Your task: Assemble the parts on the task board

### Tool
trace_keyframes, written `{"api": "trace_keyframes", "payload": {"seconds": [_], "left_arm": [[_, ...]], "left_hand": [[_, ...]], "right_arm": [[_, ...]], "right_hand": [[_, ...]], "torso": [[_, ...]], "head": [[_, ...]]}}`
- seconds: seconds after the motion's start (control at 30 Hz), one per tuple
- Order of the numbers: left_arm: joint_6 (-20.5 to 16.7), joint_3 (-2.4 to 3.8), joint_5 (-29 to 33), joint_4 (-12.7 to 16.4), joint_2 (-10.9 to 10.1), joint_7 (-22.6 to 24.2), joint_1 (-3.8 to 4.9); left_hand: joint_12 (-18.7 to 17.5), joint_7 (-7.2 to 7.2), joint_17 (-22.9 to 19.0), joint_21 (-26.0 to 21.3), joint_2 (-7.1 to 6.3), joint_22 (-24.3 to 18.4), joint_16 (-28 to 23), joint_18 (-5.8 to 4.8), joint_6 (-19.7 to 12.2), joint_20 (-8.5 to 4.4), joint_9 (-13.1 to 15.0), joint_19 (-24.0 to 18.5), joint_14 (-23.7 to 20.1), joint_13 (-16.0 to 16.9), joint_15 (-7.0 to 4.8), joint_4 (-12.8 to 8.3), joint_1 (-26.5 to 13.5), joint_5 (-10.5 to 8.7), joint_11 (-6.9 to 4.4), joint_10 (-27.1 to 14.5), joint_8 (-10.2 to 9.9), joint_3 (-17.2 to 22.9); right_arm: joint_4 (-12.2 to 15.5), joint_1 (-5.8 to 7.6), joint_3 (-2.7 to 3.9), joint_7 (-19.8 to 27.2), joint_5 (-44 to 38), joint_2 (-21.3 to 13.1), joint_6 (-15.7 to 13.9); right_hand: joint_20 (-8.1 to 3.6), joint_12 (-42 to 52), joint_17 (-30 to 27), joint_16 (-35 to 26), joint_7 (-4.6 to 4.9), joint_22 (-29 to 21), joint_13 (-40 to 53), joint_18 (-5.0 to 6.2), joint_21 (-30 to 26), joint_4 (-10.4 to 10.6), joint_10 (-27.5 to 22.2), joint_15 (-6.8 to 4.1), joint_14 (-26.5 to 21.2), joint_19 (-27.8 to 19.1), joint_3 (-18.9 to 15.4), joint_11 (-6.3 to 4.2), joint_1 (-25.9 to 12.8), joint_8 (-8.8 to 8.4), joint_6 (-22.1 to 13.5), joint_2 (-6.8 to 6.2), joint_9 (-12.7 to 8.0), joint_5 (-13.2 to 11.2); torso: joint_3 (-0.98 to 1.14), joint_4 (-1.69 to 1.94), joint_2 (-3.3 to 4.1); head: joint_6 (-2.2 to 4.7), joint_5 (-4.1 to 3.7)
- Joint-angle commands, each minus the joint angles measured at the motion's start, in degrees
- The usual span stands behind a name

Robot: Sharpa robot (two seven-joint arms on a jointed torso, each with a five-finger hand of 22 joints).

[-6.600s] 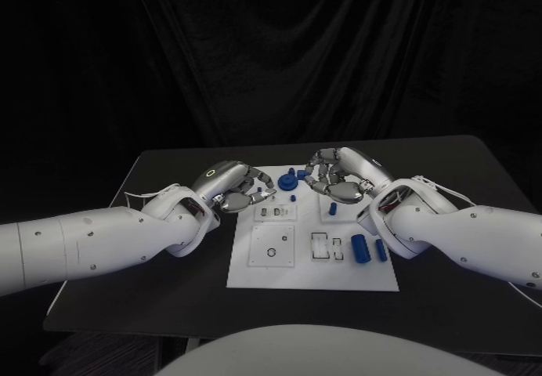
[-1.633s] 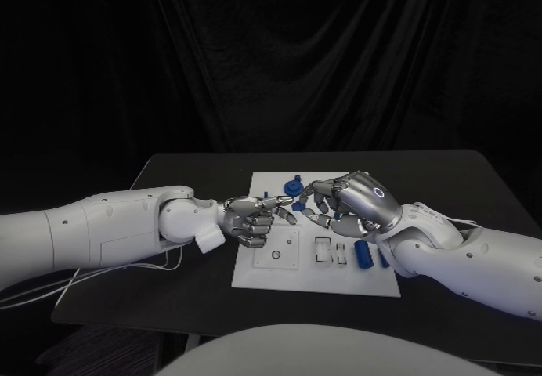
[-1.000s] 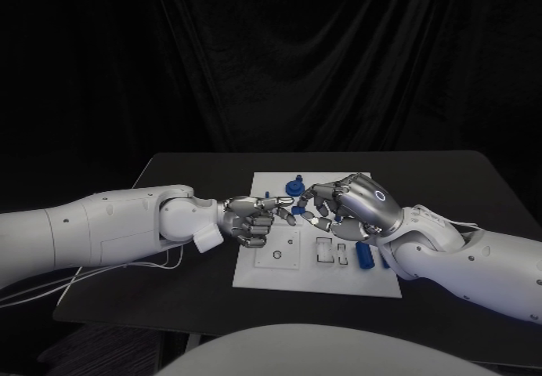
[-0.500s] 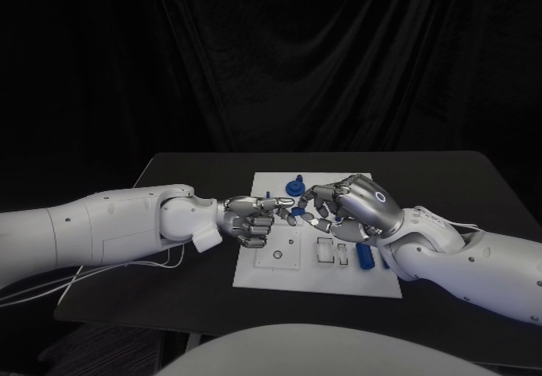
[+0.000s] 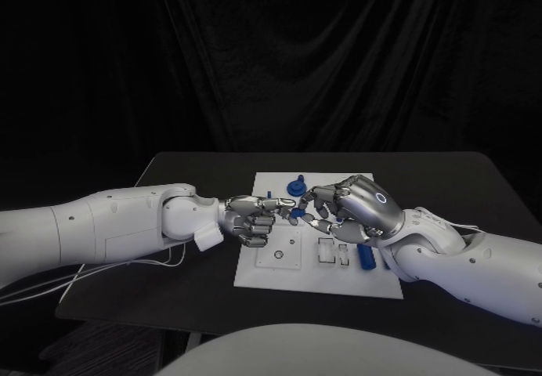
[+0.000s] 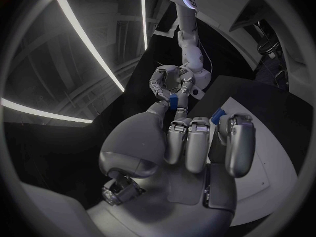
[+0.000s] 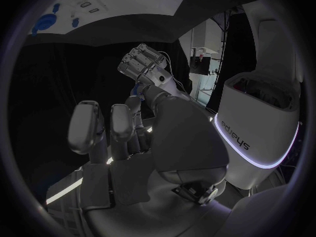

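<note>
Above the middle of the white task board my two hands meet fingertip to fingertip. My left hand has its fingers curled in and touches a small blue part with its outstretched index finger. My right hand closes its fingertips on the same part from the other side. The left wrist view shows the blue part between my left hand and the ringed fingers of my right hand. In the right wrist view my right hand faces the left hand.
A round blue part stands at the board's far end, and a blue cylinder lies near its right edge. Several slots and holes mark the board's near half. Black table surrounds the board.
Since the earliest frame both hands have risen and come together above the board. Over the last second they stay joined on the blue part, barely shifting.
</note>
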Motion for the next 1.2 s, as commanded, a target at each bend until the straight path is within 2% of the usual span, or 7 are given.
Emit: {"api": "trace_keyframes", "payload": {"seconds": [0.03,0.2,0.37,0.67,0.8,1.03,1.2], "left_arm": [[-0.22,0.05,0.53,-0.11,0.15,0.84,-0.12],[-0.32,0.05,0.53,-0.21,0.22,0.91,-0.14],[-0.3,0.05,2.36,-0.29,0.34,-0.01,-0.15],[0.23,0.05,3.66,-0.28,0.4,-1.31,-0.16],[0.67,0.05,3.76,-0.32,0.4,-1.91,-0.16],[1.38,0.05,3.84,-0.48,0.43,-2.45,-0.17],[1.44,0.05,3.86,-0.69,0.5,-2.16,-0.18]], "left_hand": [[0.2,0.1,15.09,-0.29,0.32,12.65,-0.03,0.15,0.13,-0.26,0.07,0.7,5.84,15.07,-0.28,-0.26,-0.34,0.29,-0.18,5.94,-0.46,0.01],[0.2,0.1,15.09,-0.29,0.32,12.65,-0.03,0.15,0.13,-0.26,0.07,0.7,5.84,15.07,-0.28,-0.26,-0.34,0.29,-0.18,5.94,-0.46,0.01],[0.2,0.1,15.09,-0.33,0.35,12.64,-0.03,0.16,0.21,-0.24,0.1,0.66,5.84,15.07,-0.23,-0.35,-0.63,0.31,-0.15,5.94,-0.55,0.17],[0.2,-0.07,15.09,-0.16,-0.11,12.69,-0.03,0.13,0.91,-0.22,0.49,0.71,5.84,15.07,-0.28,-4.09,-0.3,0.27,-0.27,5.94,-1.25,3.31],[0.2,-0.08,15.09,-0.22,-0.27,12.67,-0.03,0.15,1.06,-0.23,0.58,0.66,5.84,15.07,-0.3,-4.84,-0.45,0.22,-0.29,5.94,-1.38,3.98],[0.2,-0.18,15.09,-0.01,-0.9,12.72,-0.03,0.11,1.86,-0.33,1.35,0.78,5.84,15.07,-0.39,-9.71,-1.53,-0.51,-0.38,5.94,-1.82,8.88],[0.2,-0.16,15.09,0.02,-1.34,12.73,-0.03,0.11,2.14,-0.34,2.51,0.78,5.84,15.07,-0.41,-13.32,-2.95,-0.76,-0.39,5.94,-1.61,12.91]], "right_arm": [[0.25,-0.15,0.04,0.59,-0.34,0.02,-0.96],[0.27,-0.15,0.04,0.8,-0.34,0.04,-0.69],[0.17,-0.15,0.04,0.76,-0.34,0.25,-0.28],[-0.24,-0.17,0.04,-0.24,-0.34,0.59,0.35],[-0.46,-0.21,0.04,-0.68,-0.34,0.64,0.6],[-0.59,-0.36,0.04,-1.18,-0.34,0.64,0.95],[-0.61,-0.4,0.04,-1.47,-0.34,0.56,1.27]], "right_hand": [[0.02,-0.34,0.02,0.08,-1.79,9.94,-0.12,-0.97,0.21,0.19,-0.27,0.07,0.28,0.39,0.21,-0.36,0.31,0.12,2.44,0.01,-0.01,-0.07],[0.03,-0.45,-0.03,0.03,-1.79,9.95,-0.27,-0.97,0.25,0.21,-0.37,0.07,0.24,0.38,0.23,-0.35,0.37,0.09,2.5,-0.04,-0.04,-0.16],[0.03,-0.59,-0.07,-0.03,-1.78,9.96,-0.46,-0.98,0.3,0.27,-0.5,0.08,0.19,0.38,0.25,-0.34,0.4,0.05,2.55,-0.08,-0.09,-0.25],[0.08,-1.16,-0.35,-0.39,-1.65,9.81,-1.07,-0.88,-0.18,0.34,-1.04,0.16,-0.19,-0.09,0.46,-0.25,1.02,-0.36,2.89,-0.39,-0.45,-1.12],[0.12,-1.4,-0.57,-0.62,-1.59,9.71,-1.35,-0.81,-0.51,0.39,-1.32,0.21,-0.41,-0.35,0.53,-0.19,1.28,-0.59,3.03,-0.49,-0.65,-1.7],[0.18,-1.83,-0.85,-0.94,-1.44,9.59,-1.85,-0.72,-0.9,0.31,-1.86,0.28,-0.72,-0.68,0.7,-0.09,1.82,-0.96,3.23,-0.65,-0.94,-2.15],[0.2,-1.99,-1.06,-1.14,-1.37,9.54,-2.04,-0.68,-1.05,0.29,-2.07,0.32,-0.89,-0.8,0.72,-0.03,1.96,-1.11,3.24,-0.73,-1.04,-2.21]], "torso": [[-0.03,0.01,-0.02],[-0.07,-0.01,-0.01],[0.0,-0.04,0.01],[0.04,-0.03,-0.02],[0.04,-0.04,-0.03],[0.02,0.04,-0.01],[0.04,-0.06,-0.02]], "head": [[0.01,0.09],[0.01,0.23],[0.01,0.24],[0.01,0.34],[0.01,0.37],[0.01,0.38],[0.01,0.32]]}}
